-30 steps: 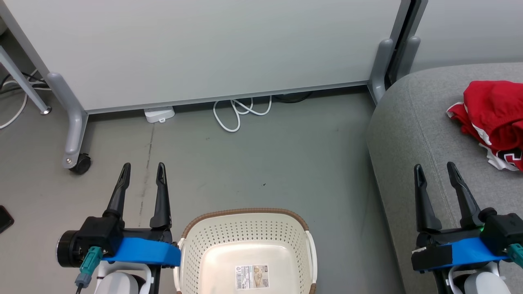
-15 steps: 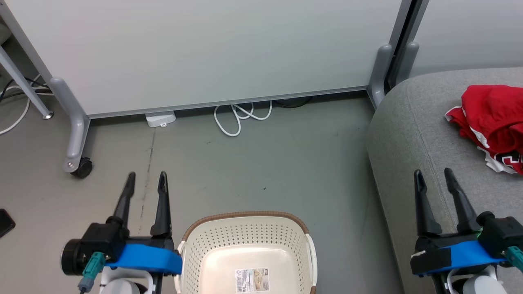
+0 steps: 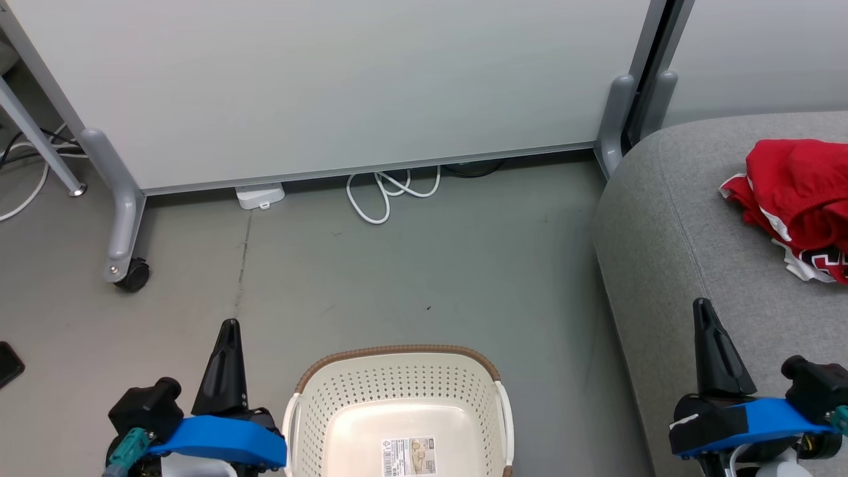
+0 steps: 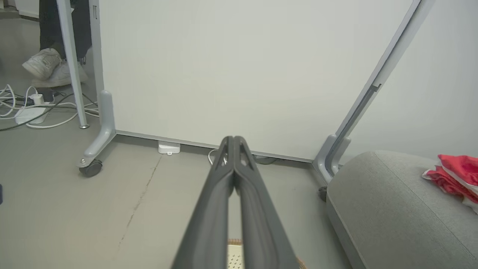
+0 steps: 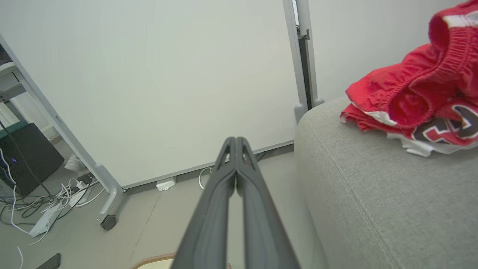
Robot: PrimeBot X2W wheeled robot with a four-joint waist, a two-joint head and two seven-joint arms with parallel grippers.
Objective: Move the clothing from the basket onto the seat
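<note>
The red clothing point(image 3: 798, 199) lies bunched on the grey seat point(image 3: 669, 232) at the right; in the right wrist view the clothing point(image 5: 414, 101) shows an elastic waistband and lettering. The cream basket point(image 3: 397, 411) stands on the floor at bottom centre, with just a barcode sticker on its bottom. My left gripper point(image 3: 228, 326) is shut beside the basket's left rim, holding nothing. My right gripper point(image 3: 702, 306) is shut over the seat's front part, short of the clothing. Both wrist views show the fingertips pressed together: the left gripper point(image 4: 233, 139) and the right gripper point(image 5: 235, 139).
A white partition panel point(image 3: 331, 86) on castor feet point(image 3: 132, 275) closes the far side. A white cable loop point(image 3: 384, 192) and a small white box point(image 3: 260, 196) lie at its base. A person's shoes point(image 4: 48, 67) and tangled cables point(image 4: 26, 112) are behind the partition's left end.
Both grippers have closed from wide open to shut, empty. Both have dropped lower in the head view. The camera has shifted slightly.
</note>
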